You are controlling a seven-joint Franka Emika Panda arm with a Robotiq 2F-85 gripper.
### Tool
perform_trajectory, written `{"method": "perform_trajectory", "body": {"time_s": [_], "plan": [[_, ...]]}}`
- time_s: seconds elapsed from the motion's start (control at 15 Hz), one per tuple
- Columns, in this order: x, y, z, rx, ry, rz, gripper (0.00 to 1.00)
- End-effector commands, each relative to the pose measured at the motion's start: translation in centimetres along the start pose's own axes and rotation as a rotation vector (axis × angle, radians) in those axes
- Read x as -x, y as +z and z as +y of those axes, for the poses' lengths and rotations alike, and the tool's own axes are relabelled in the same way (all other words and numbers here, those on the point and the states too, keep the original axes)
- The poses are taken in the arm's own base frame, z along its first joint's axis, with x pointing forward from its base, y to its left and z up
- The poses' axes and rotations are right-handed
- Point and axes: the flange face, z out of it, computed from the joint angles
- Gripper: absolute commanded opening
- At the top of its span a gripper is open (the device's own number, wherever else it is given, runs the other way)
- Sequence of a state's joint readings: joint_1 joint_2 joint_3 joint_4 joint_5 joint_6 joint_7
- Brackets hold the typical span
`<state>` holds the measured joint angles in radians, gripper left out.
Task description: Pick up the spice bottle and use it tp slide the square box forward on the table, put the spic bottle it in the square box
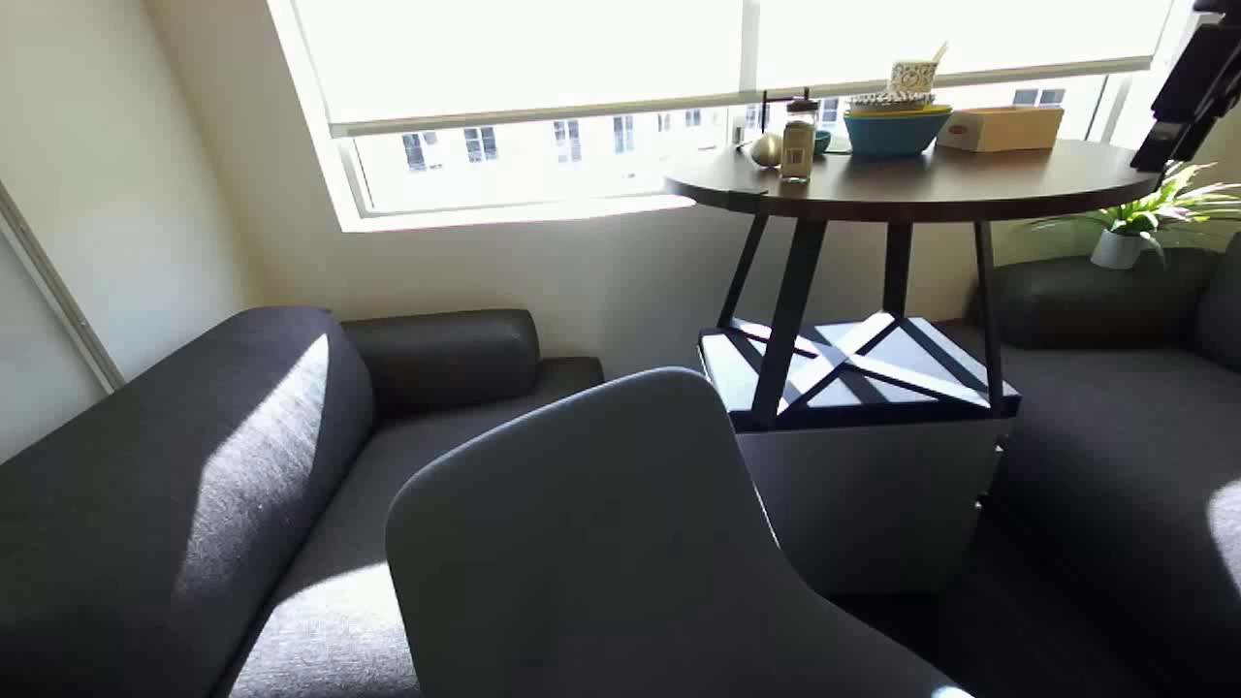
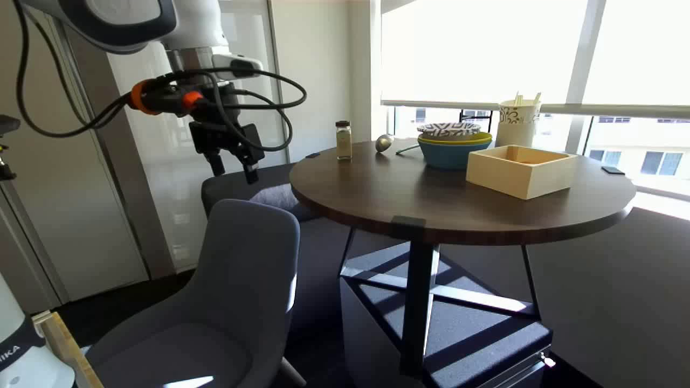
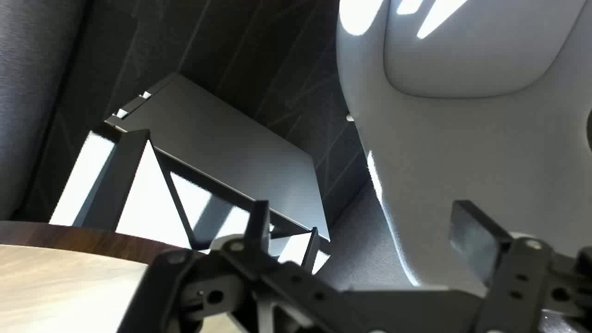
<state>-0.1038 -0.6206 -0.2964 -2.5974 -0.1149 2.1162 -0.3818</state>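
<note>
The end effector (image 2: pixel 235 170), spread wide, hangs beside the round table (image 2: pixel 399 188), where, in an exterior view, the spice bottle (image 2: pixel 344 142) stands upright to the end effector's right, the square box (image 2: pixel 498 172) farther right.

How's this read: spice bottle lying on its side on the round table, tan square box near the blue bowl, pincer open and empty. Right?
One error: the spice bottle stands upright on the round table, as both exterior views show. The rest holds: tan square box near the blue bowl, pincer open and empty.
</note>
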Motion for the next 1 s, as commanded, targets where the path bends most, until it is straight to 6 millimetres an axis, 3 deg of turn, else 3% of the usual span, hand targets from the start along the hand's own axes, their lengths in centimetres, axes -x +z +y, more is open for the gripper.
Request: {"method": "perform_trajectory", "body": {"time_s": [0.0, 0.6, 0.93], "plan": [[0.0, -0.1, 0.0, 0.0, 0.0, -0.001, 1.0], [-0.6, -0.2, -0.4, -0.03, 0.031, 0.014, 1.0], [-5.5, -6.2, -2.9, -0.054, 0.046, 0.196, 1.0]]}}
